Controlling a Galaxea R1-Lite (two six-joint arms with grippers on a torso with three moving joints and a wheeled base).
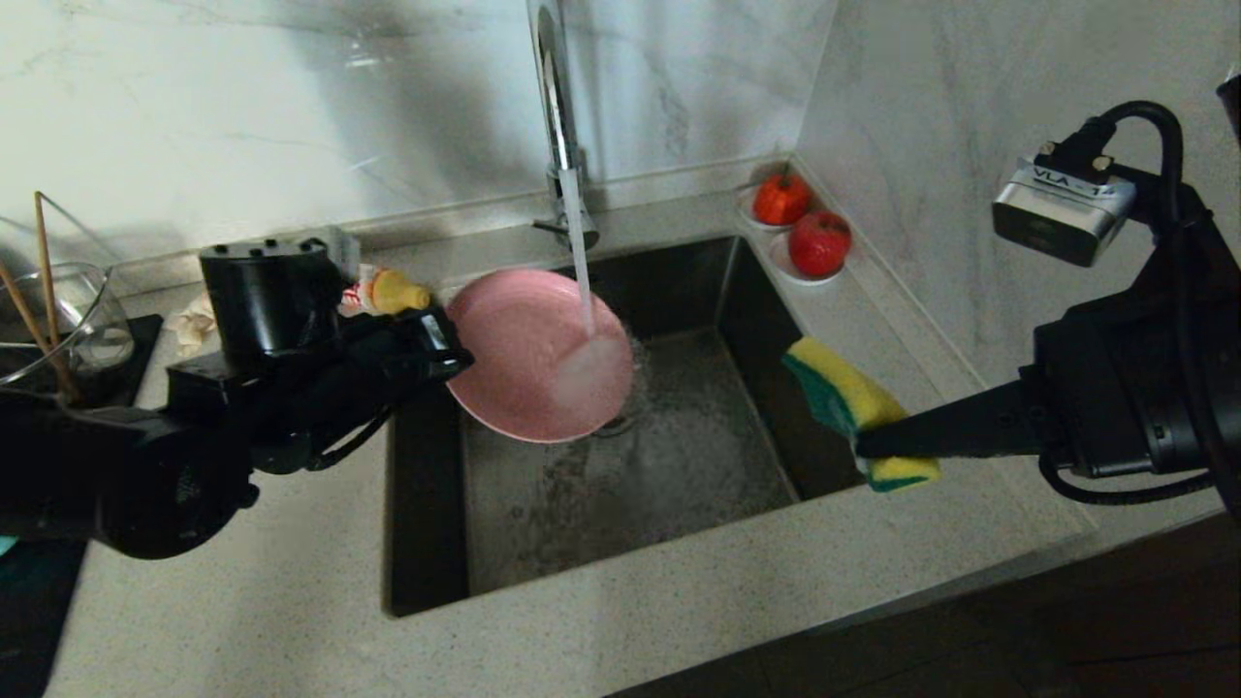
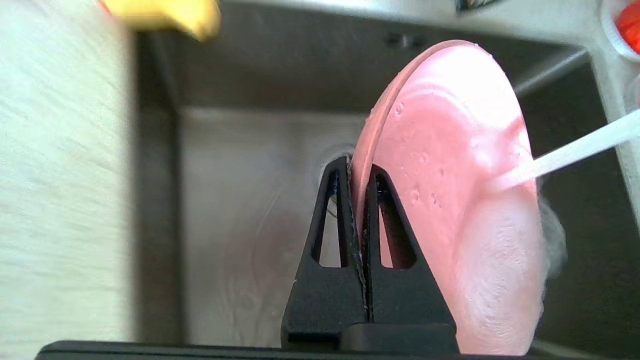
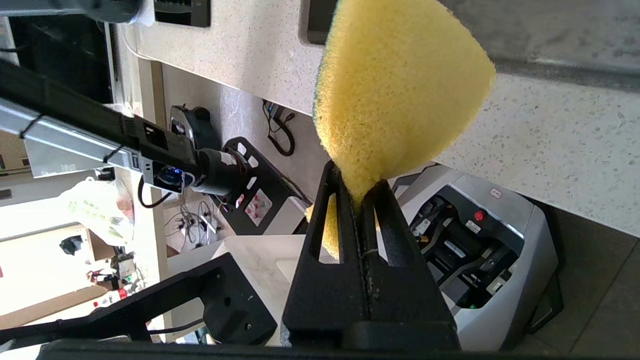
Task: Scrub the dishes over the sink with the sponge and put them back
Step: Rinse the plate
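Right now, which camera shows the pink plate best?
The head view: the whole pink plate shows, tilted under the water over the sink. The left wrist view shows it edge-on, rim pinched by the left gripper. The right wrist view misses it.

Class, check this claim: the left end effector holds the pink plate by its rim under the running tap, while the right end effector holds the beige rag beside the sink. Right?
Not quite. The right end effector grips the sponge, yellow with a green face, not a rag, as the right wrist view shows. The rest stands.
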